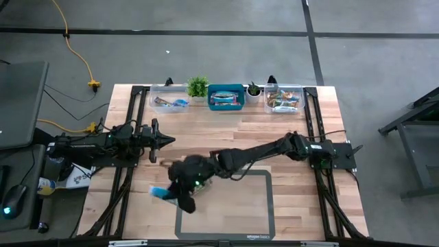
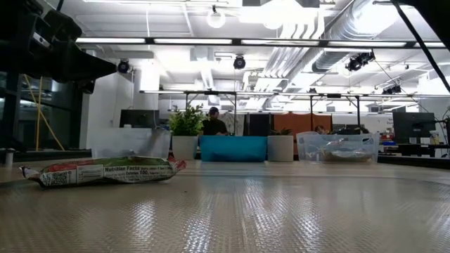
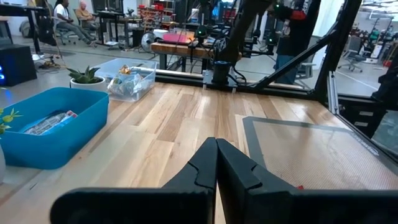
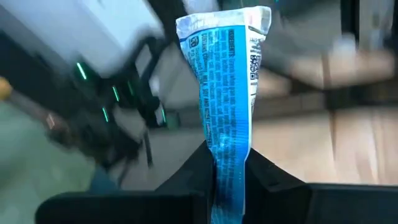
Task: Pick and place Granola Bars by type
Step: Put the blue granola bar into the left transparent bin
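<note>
My right gripper (image 1: 180,197) reaches across to the mat's left edge and is shut on a light blue granola bar (image 1: 161,194), which fills the right wrist view (image 4: 227,93). A red and green bar (image 2: 105,171) lies flat on the table in the low view. My left gripper (image 1: 167,140) hangs shut over the wood on the left, touching nothing; its fingers (image 3: 216,163) meet in its wrist view. More bars lie in the left clear bin (image 1: 170,100), the blue bin (image 1: 226,97) and the right clear bin (image 1: 285,100). My right gripper pinches the light blue bar by one end (image 4: 229,180) between its two fingers (image 4: 198,171). The fingers come from the table's right side, in line with the bar's length. The rest of the bar sticks out beyond the fingertips, its crimped free end (image 4: 224,18) touching nothing.
Three bins stand in a row at the far edge, with small potted plants (image 1: 197,86) (image 1: 254,89) between them. A grey mat (image 1: 233,206) covers the near middle of the table. In the left wrist view the blue bin (image 3: 53,127) and a clear bin (image 3: 127,78) show.
</note>
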You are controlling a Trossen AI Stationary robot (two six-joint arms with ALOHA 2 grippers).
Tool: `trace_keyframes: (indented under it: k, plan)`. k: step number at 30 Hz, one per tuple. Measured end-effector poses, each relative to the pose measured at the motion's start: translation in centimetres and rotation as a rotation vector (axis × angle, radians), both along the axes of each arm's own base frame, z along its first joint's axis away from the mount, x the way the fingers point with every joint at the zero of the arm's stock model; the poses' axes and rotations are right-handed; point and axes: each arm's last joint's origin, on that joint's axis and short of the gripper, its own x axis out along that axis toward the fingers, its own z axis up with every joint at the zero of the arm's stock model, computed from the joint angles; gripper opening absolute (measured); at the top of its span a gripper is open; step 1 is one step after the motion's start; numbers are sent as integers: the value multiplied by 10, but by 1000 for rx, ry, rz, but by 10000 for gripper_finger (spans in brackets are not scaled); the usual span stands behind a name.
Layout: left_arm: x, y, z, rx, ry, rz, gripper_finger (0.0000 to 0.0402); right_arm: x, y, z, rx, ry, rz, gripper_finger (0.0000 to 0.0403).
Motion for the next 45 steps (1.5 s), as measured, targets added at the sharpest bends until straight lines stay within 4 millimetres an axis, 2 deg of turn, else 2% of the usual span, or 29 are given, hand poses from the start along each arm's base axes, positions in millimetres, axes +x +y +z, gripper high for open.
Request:
trace_keyframes:
  k: [5, 12, 20, 29, 33, 38, 41, 45]
  plan:
    - [0, 0, 0, 0, 0, 0, 1, 11, -27, 24, 52, -248, -60, 30]
    - [0, 0, 0, 0, 0, 0, 1, 18, -78, 44, 79, -460, -177, 27]
    - [0, 0, 0, 0, 0, 0, 1, 21, -142, 51, -8, -549, -396, 25]
    - [0, 0, 0, 0, 0, 0, 1, 16, -227, 49, -49, -534, -647, 22]
    - [0, 0, 0, 0, 0, 0, 1, 12, -266, 34, -39, -483, -773, 22]
    - [0, 0, 0, 0, 0, 0, 1, 14, -307, -4, 35, -441, -844, 26]
    - [0, 0, 0, 0, 0, 0, 1, 17, -326, -29, 78, -420, -876, 26]
    - [0, 0, 0, 0, 0, 0, 1, 23, -341, -58, 163, -424, -894, 27]
